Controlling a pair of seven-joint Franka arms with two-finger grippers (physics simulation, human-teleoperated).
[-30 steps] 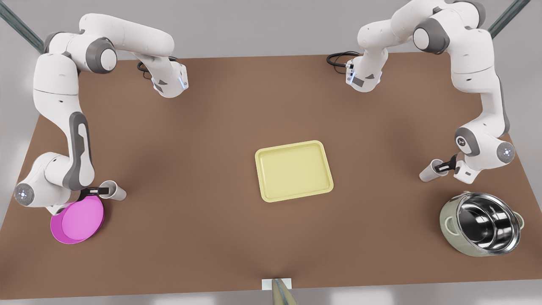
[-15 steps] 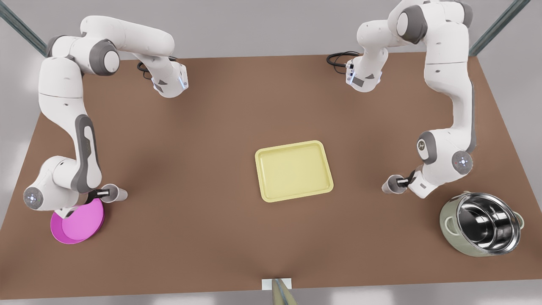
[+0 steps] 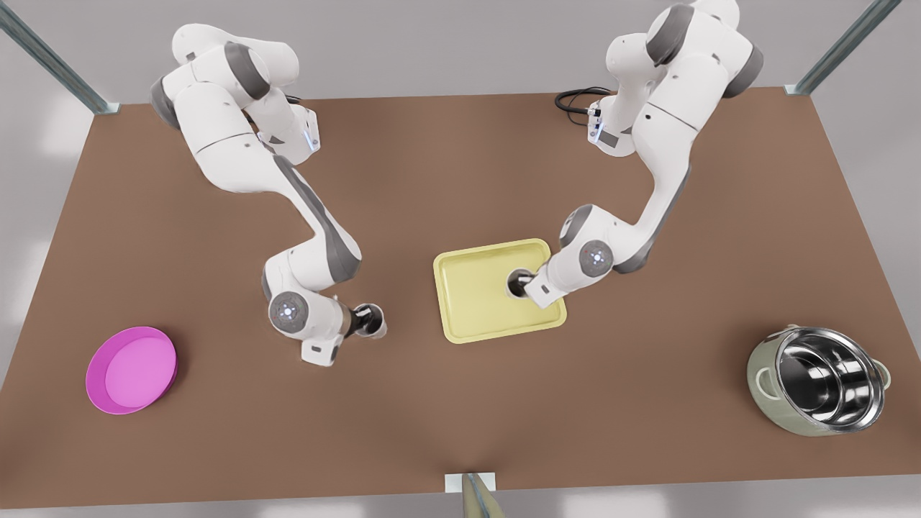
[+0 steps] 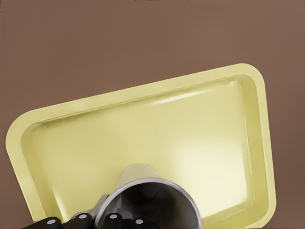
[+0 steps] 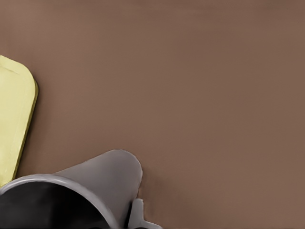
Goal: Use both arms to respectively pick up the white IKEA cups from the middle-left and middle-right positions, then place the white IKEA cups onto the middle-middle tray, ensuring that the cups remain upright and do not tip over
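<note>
The pale yellow tray (image 3: 476, 318) lies in the middle of the brown table. At the front view's right, my left gripper (image 3: 525, 285) is shut on a white cup (image 3: 515, 282), held upright over the tray's right part. The left wrist view shows that cup (image 4: 152, 200) above the tray floor (image 4: 143, 129), with black fingers (image 4: 109, 220) at its rim. At the front view's left, my right gripper (image 3: 357, 321) is shut on the other white cup (image 3: 371, 319), upright above bare table left of the tray. The right wrist view shows this cup (image 5: 95, 186) beside a tray corner (image 5: 16, 119).
A magenta bowl (image 3: 131, 369) sits near the front view's left edge. A shiny steel pot (image 3: 817, 380) stands at the front view's lower right. Black cables (image 3: 575, 97) lie by the far arm base. Brown table lies open between bowl, tray and pot.
Both arms have swung inward with their cups. The left gripper's cup went from the pot side to over the tray; the right gripper's cup left the bowl and now hangs just beside the tray.
</note>
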